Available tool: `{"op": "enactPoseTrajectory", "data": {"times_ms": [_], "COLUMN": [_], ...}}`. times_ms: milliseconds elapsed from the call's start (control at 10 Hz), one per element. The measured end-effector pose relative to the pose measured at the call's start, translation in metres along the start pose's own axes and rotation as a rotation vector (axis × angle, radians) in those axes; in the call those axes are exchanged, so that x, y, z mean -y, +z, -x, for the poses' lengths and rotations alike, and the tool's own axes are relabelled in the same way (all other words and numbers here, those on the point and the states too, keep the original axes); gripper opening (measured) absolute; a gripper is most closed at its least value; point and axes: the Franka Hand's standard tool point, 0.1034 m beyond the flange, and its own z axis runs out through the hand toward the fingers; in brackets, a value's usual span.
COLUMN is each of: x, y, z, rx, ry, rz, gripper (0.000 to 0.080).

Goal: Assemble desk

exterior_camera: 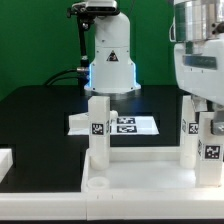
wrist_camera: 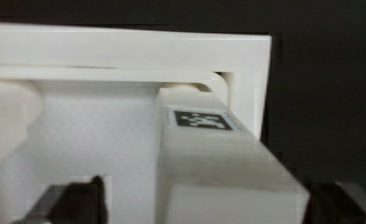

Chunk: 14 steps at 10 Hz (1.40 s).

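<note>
The desk's white rimmed panel [exterior_camera: 140, 186] lies flat in the foreground. Three white tagged legs stand upright on it: one at the exterior view's left [exterior_camera: 97, 128], one farther back on the right [exterior_camera: 189, 128] and one at the near right [exterior_camera: 211, 152]. My gripper [exterior_camera: 207, 112] hangs over the near right leg. In the wrist view my gripper [wrist_camera: 205, 206] has a dark finger on each side of that leg [wrist_camera: 215, 150]. The fingers [wrist_camera: 77, 203] stand open at its sides. The leg's far end with its tag sits at the panel's corner rim [wrist_camera: 144, 50].
The marker board [exterior_camera: 120, 124] lies flat on the black table behind the panel. The robot's white base [exterior_camera: 110, 55] stands at the back. A white block [exterior_camera: 5, 165] shows at the exterior view's left edge.
</note>
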Motion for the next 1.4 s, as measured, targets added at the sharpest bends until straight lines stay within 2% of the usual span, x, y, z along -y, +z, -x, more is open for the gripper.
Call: {"op": "enactPoseTrajectory", "data": {"times_ms": [100,200,500,800,900,1100,1200,1300,1400], "x": [0.0009,0.001,0.0008,0.0028,0.0029,0.0028,0.0032,0.0018,0.001], "y": [0.0001,0.0009,0.0008,0.0023,0.0024,0.0025,0.0022,0.0019,0.0015], "z": [0.0049,0.0083,0.0053,0.0094,0.0095,0.0094,0.0092,0.0047,0.0054], "rx": [-0.006,-0.004,-0.007,-0.035,-0.033,-0.034,-0.034,-0.034,-0.031], "ry": [-0.175,-0.276,-0.487,-1.007,-0.972,-0.903,-0.799,-0.632,-0.448], "rz": [0.004,0.005,0.006,0.039,0.036,0.035,0.031,0.039,0.044], "gripper": [0.06,0.0639,0.0649,0.0649,0.0649,0.039,0.039,0.0289,0.0289]}}
